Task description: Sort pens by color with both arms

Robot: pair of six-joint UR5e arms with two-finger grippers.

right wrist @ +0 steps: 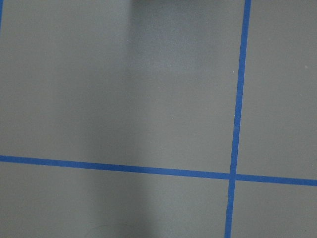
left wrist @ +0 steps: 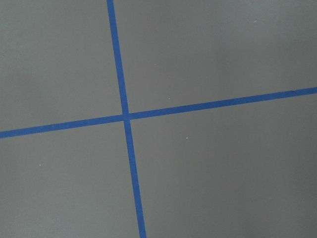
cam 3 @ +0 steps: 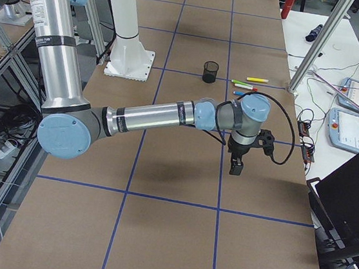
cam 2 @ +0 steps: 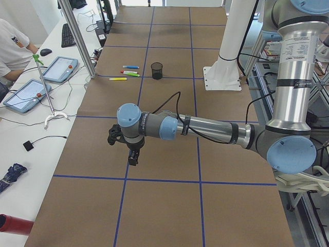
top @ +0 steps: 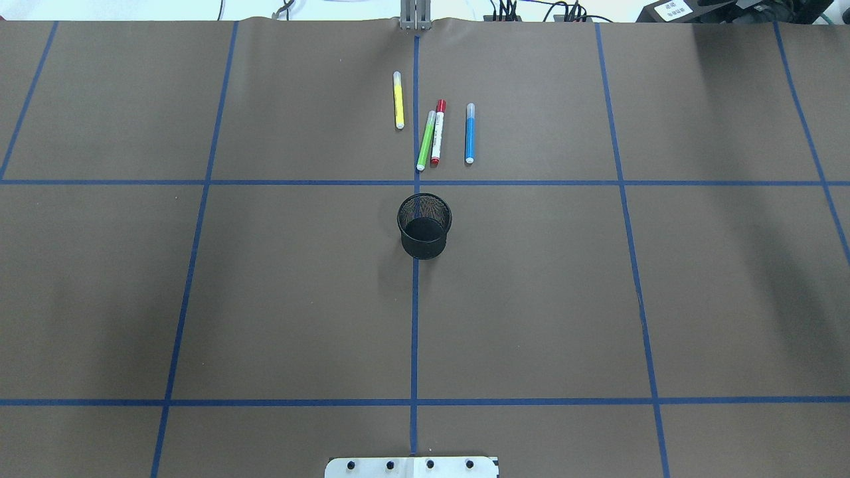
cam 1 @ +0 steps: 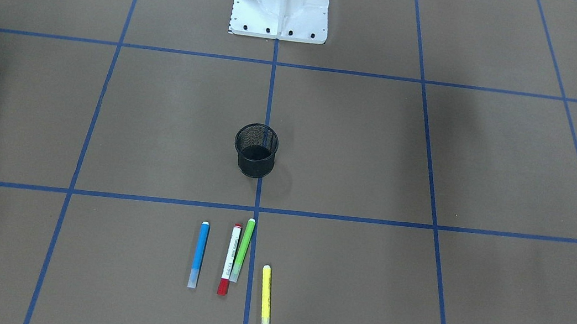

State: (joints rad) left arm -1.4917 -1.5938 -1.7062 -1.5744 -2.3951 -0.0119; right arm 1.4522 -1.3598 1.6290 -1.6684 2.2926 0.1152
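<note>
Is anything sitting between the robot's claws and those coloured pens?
Nothing visible. Bare table lies between the pens and the left gripper, likewise the right gripper; the black mesh cup stands aside from both paths.

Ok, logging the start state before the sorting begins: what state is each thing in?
Blue pen, lying flat, alone.
Red-ended pen, flat, green pen seemingly touching it.
Green pen, flat, slanted.
Yellow pen, flat, alone.
Mesh cup, upright, empty.
Left hand, hovering, holding nothing; open.
Right hand, likewise open.
</note>
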